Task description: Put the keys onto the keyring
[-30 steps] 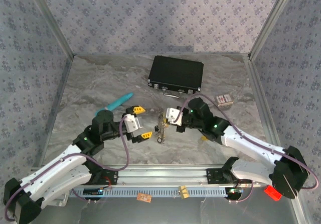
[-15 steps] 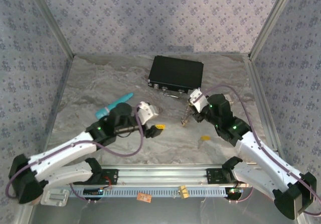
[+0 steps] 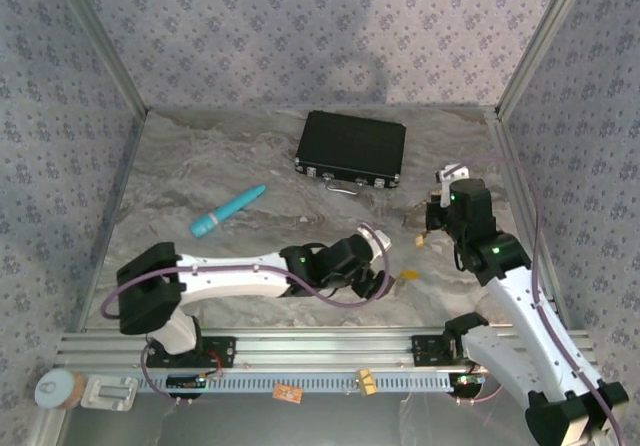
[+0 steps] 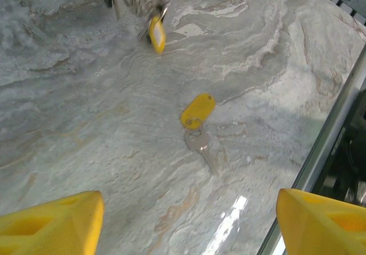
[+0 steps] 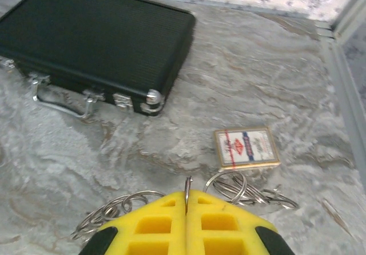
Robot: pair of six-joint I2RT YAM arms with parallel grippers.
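The left gripper (image 4: 184, 223), fingers spread, hovers over a yellow-tagged key (image 4: 198, 111); the right gripper (image 5: 187, 208), pressed together, pinches the keyring (image 5: 187, 184).

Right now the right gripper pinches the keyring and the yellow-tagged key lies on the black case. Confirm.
No: the yellow-tagged key lies on the marble table, not the black case; the left wrist view shows it. The right gripper pinches the keyring.

Top view: tabletop (image 3: 190, 166) upper left is open. Black case (image 3: 350, 148) blocks upper centre, teal stick (image 3: 228, 211) left of centre. Left arm (image 3: 250, 269) spans lower middle. Right wrist: card box (image 5: 247, 148) just ahead of right gripper (image 5: 186, 206).
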